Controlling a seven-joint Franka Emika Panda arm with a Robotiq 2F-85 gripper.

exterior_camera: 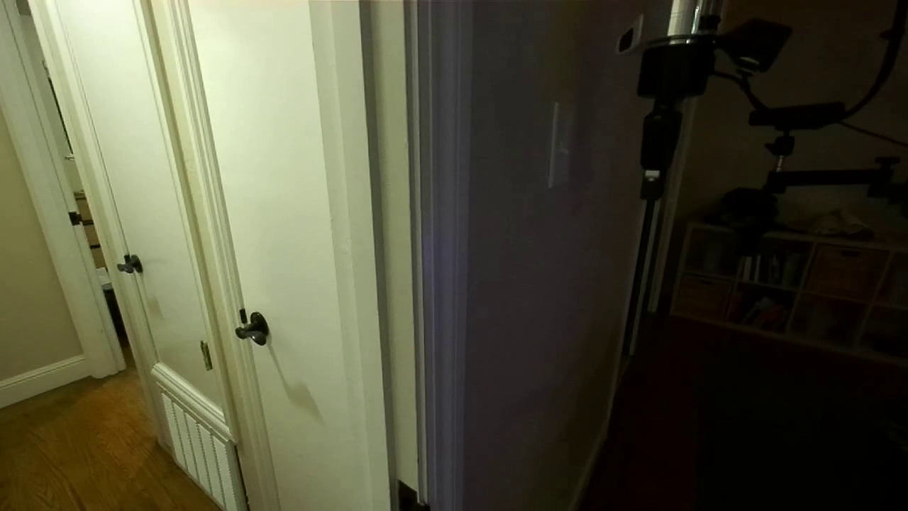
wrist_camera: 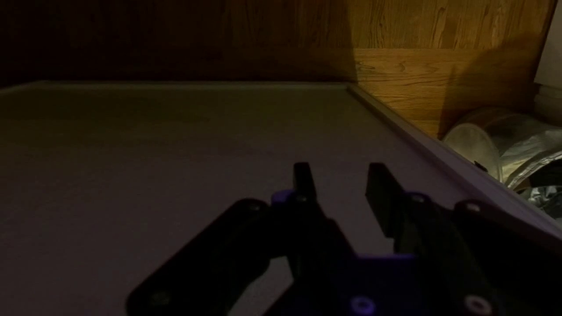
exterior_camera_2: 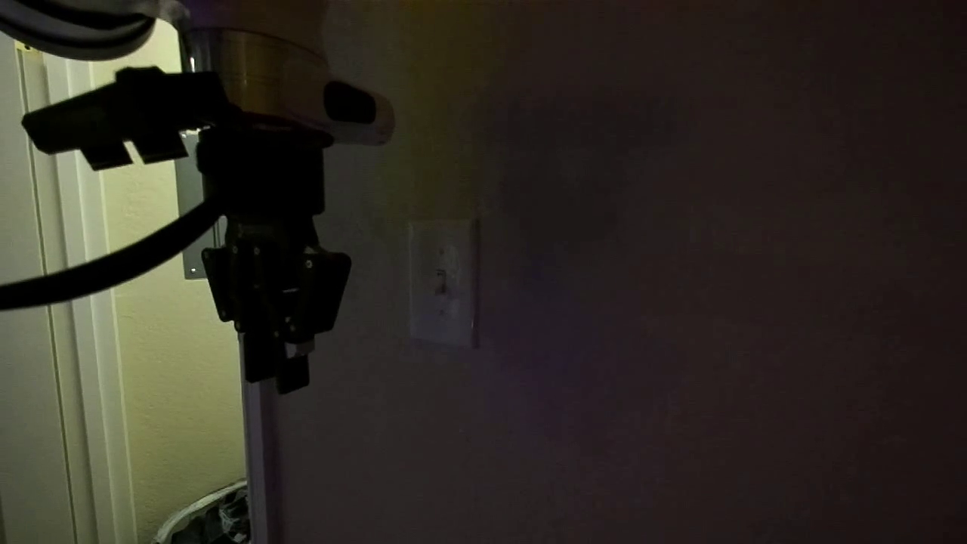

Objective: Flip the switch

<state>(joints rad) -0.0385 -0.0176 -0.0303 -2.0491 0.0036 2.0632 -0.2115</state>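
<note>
On the dark wall (exterior_camera_2: 604,423), beside the white trim (exterior_camera_2: 259,461): the switch (exterior_camera_2: 443,283) was mounted here, with bare wall between it and the trim.
Switch, done: no contact was shown; in both exterior views the pincer (wrist_camera: 340,175) hung clear of the switch. Completion could not be confirmed.
Switch, left: the wall side of the trim was unlit, while light showed past the trim; the flip was therefore judged still to be made. Remaining steps were judged to be approach, alignment, a press on the toggle (exterior_camera_2: 442,285), and withdrawal. If the aim was to turn lighting off, the same darkness would have suited a finished flip.
Toggle, direction: it projected from the wall and appeared to slant downward; the dim light left this uncertain.
Plate (exterior_camera: 558,145), long axis: vertical, running parallel to the trim, with its face turned out from the wall.
Pincer, state: in the wrist view the fingers (wrist_camera: 380,193) stood apart by a narrow gap, with nothing held between them.
Pincer, place: the fingertips (exterior_camera_2: 261,359) pointed down in front of the wall; in an exterior view they overlapped the line of the trim and appeared lower than the switch.
</note>
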